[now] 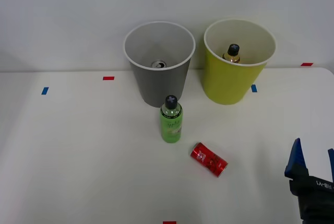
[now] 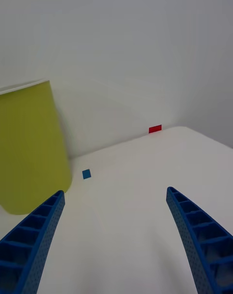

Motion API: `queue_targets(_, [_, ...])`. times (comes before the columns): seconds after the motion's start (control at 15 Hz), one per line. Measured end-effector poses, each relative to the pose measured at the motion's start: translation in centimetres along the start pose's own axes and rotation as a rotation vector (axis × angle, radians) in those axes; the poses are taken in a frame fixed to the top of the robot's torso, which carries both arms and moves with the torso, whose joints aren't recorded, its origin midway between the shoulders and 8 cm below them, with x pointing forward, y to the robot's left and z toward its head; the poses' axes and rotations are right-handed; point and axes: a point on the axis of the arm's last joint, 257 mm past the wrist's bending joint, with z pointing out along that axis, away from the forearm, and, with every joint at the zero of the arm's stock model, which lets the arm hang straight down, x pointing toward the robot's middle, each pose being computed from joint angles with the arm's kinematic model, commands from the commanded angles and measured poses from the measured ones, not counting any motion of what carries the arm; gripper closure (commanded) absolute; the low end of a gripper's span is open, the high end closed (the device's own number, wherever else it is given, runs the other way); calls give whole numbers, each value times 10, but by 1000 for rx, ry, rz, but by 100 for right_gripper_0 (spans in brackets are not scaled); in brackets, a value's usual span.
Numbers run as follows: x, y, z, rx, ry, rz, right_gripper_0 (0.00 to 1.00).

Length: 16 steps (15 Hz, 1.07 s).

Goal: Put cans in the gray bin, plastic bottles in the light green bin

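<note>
Right gripper (image 1: 314,162) at the near right corner of the worktop (image 1: 78,151), jaws wide, nothing between them. Red can (image 1: 209,159) lies on its side, apart from the gripper, bare surface between. Green bottle (image 1: 171,119) upright just before the gray bin (image 1: 159,85), which holds a can (image 1: 158,64). Yellow bottle (image 1: 232,53) stands in the light green bin (image 1: 229,80) at the far edge.

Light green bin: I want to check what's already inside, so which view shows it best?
The front view: it looks down into the light green bin, where a black-capped bottle stands. The wrist view catches just its outer wall, beside the open claw.
</note>
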Motion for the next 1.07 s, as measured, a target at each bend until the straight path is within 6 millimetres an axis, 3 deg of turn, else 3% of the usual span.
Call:
queue_targets(0.67, [59, 25, -35, -178, 16, 285, 29])
queue_targets(1.07, [89, 52, -53, -315, 105, 151, 29])
